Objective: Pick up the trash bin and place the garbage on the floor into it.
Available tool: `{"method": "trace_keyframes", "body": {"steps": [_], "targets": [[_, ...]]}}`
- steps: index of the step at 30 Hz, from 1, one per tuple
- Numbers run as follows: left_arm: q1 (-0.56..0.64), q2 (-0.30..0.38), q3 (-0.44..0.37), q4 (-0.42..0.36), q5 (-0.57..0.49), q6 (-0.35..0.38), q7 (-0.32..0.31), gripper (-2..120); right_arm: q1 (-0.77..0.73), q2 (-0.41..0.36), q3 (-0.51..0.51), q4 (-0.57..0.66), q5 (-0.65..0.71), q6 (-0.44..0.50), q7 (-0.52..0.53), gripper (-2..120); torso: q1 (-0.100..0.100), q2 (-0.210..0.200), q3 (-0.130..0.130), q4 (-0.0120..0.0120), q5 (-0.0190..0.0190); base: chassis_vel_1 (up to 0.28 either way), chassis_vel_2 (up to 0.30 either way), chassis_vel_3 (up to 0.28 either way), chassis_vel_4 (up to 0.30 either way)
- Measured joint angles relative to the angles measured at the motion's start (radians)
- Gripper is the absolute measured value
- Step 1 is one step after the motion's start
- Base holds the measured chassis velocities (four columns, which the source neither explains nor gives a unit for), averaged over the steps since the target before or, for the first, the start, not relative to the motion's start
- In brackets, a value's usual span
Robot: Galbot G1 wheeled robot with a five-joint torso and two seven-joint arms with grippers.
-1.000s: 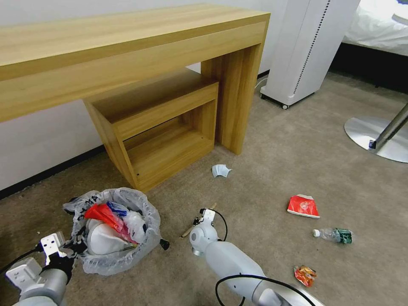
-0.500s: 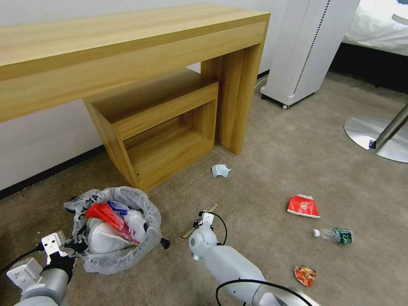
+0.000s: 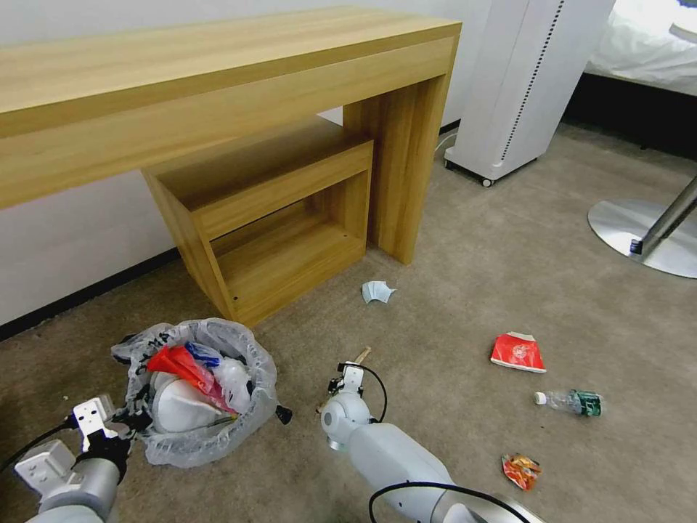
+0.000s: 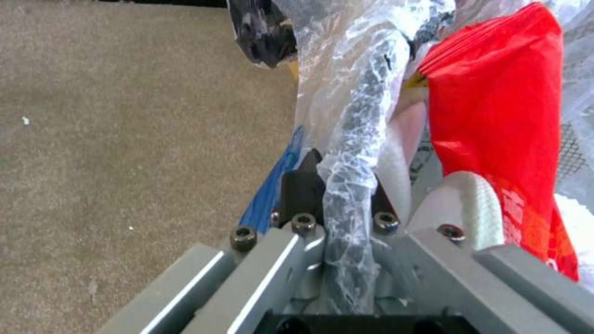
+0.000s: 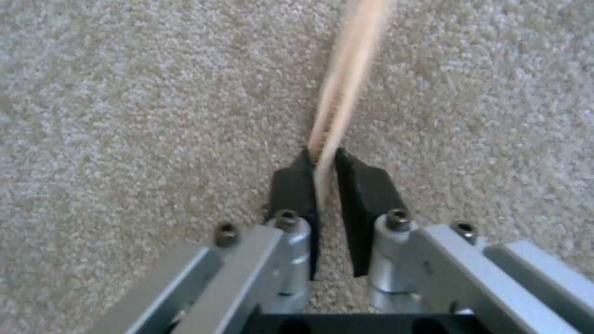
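The floor (image 3: 465, 305) carries the mask (image 3: 377, 291), red wrapper (image 3: 518, 351), bottle (image 3: 569, 401) and orange packet (image 3: 520, 470), all well apart from both hands. The bin (image 3: 200, 396), half full, hangs from the left hand (image 4: 337, 185), clamped on its bagged rim; the thin bag could slip or tear under the load. The right hand (image 5: 326, 178) is closing around the middle of the stick (image 5: 346, 83), which lies on the carpet just right of the bin. Not yet held firmly, the stick could pivot or drop.
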State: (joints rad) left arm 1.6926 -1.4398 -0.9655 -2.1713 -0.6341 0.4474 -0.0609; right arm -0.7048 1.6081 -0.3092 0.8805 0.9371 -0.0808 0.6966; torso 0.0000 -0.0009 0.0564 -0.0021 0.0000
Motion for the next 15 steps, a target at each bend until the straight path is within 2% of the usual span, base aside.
{"method": "trace_keyframes", "body": {"steps": [1, 3, 9, 15], "targets": [[0.0, 0.0, 0.0, 0.0, 0.0, 0.0, 0.0, 1, 0.0, 0.0, 0.0, 0.0, 0.0, 0.0, 0.0, 8, 0.0, 0.0, 0.0, 0.0, 0.0, 0.0, 0.0, 0.0, 0.0], [-0.002, 0.001, 0.0, 0.002, 0.0, 0.0, 0.0, 1, -0.007, 0.0, -0.005, 0.018, -0.003, 0.001, 0.0, 0, 0.0, 0.0, 0.0, 0.0, -0.0001, 0.0, 0.0, 0.0, 0.0], [-0.01, 0.003, -0.001, 0.013, -0.001, 0.001, -0.002, 1, -0.03, -0.017, -0.02, 0.093, -0.01, 0.006, -0.002, 0, 0.0, 0.0, 0.0, 0.0004, 0.0004, 0.0, 0.0, 0.0, 0.0], [-0.016, -0.001, 0.002, 0.029, 0.003, 0.001, -0.003, 1, -0.061, -0.119, -0.029, 0.219, -0.007, 0.003, 0.008, 0, 0.0, 0.0, 0.0, 0.0, 0.0001, 0.0, 0.0, 0.0, 0.0]]}}
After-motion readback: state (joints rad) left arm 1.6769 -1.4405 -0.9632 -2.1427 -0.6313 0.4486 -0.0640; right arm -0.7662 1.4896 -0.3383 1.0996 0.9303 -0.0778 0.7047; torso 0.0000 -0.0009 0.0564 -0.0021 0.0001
